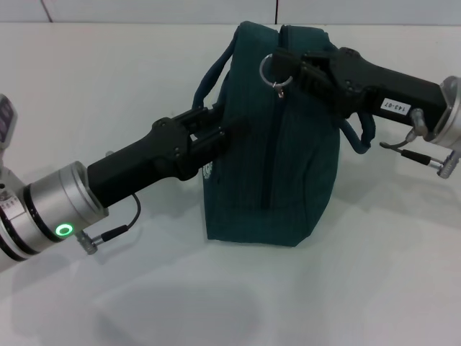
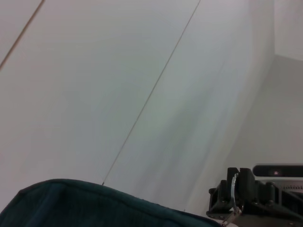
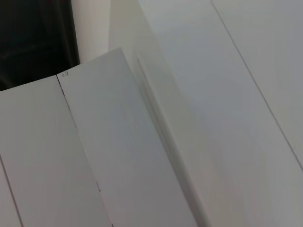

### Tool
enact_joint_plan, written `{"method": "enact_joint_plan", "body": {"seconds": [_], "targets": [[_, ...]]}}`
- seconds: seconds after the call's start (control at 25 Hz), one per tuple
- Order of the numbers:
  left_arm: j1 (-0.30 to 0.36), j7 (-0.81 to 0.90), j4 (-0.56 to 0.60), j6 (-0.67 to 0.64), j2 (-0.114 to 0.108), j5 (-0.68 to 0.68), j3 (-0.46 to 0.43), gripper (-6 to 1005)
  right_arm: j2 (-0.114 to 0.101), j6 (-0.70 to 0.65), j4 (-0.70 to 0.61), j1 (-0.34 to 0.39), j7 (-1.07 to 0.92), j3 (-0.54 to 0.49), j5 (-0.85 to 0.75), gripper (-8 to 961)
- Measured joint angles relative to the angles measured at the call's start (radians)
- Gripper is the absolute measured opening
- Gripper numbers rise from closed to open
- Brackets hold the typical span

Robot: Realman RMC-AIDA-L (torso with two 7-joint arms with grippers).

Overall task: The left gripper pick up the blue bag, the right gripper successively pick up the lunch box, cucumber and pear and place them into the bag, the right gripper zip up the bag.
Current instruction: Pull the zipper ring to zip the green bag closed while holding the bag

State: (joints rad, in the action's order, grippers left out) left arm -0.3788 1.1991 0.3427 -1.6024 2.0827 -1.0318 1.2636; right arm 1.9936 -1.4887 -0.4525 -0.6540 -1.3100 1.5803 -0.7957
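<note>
White table (image 1: pixel 374 288): right gripper (image 1: pixel 288 68) pinches blue bag's (image 1: pixel 288 180) zipper ring (image 1: pixel 272 68).

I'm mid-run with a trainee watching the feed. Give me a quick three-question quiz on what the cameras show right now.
1. True or false: the blue bag lies flat on its side on the white table.
2. Which gripper is at the ring zipper pull? A) left gripper B) right gripper C) neither
3. Fill in: the left gripper meets the bag on the side facing the robot's ____.

Key
1. False. It stands upright, with its zipper running down the near end.
2. B. The right gripper is at the ring at the bag's top.
3. Left, beside the handle.
</note>
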Motion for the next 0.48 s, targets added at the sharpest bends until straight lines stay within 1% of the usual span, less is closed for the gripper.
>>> {"method": "enact_joint_plan", "body": {"seconds": [0.28,0.48], "targets": [[-0.004,0.001,0.000,0.003,0.001,-0.001,-0.006,501,0.004,-0.001,0.000,0.001,0.005,-0.001,-0.002,69],[-0.009,0.002,-0.005,0.003,0.002,-0.001,-0.003,465,0.006,-0.001,0.003,0.002,0.007,-0.002,-0.002,70]]}}
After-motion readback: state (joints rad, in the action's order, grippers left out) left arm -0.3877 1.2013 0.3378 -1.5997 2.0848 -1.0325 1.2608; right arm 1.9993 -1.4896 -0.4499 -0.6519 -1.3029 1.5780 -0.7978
